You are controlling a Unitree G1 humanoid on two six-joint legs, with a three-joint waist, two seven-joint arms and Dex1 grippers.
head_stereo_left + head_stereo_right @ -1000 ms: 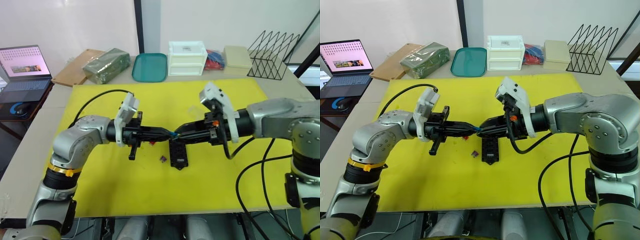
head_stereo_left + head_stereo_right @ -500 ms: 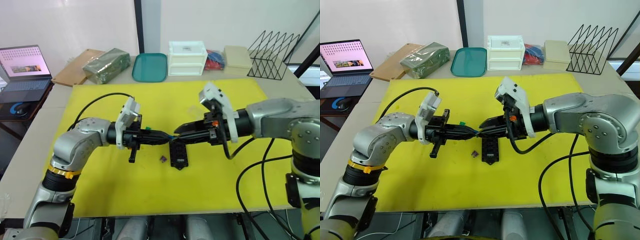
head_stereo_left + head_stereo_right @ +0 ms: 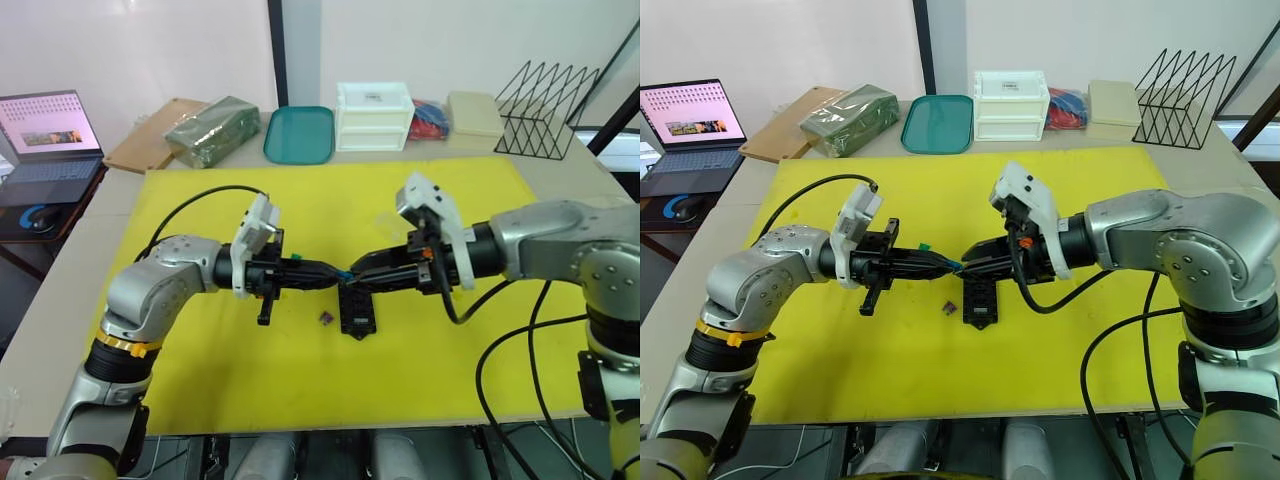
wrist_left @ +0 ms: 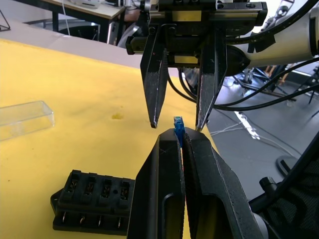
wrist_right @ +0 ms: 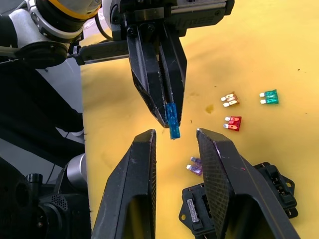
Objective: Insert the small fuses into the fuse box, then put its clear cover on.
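Observation:
My left gripper (image 3: 338,272) is shut on a small blue fuse (image 4: 178,124), held in the air above the yellow mat. My right gripper (image 5: 176,138) faces it tip to tip and is open, one finger on each side of the fuse (image 5: 173,122) without touching it. The black fuse box (image 3: 357,312) lies on the mat just below the two grippers. Loose fuses lie near it: amber (image 5: 229,99), teal (image 5: 269,97), red (image 5: 233,123) and purple (image 5: 195,167). The clear cover (image 4: 25,118) rests on the mat beyond the box.
A teal tray (image 3: 299,134), a white drawer unit (image 3: 374,115) and a black wire rack (image 3: 545,110) stand along the table's far edge. A green packet (image 3: 212,130) and a laptop (image 3: 45,140) sit at the far left. Cables trail from both arms.
My left gripper has dropped a little, still holding the fuse. My right gripper has dropped slightly, its open fingers now around the fuse tip.

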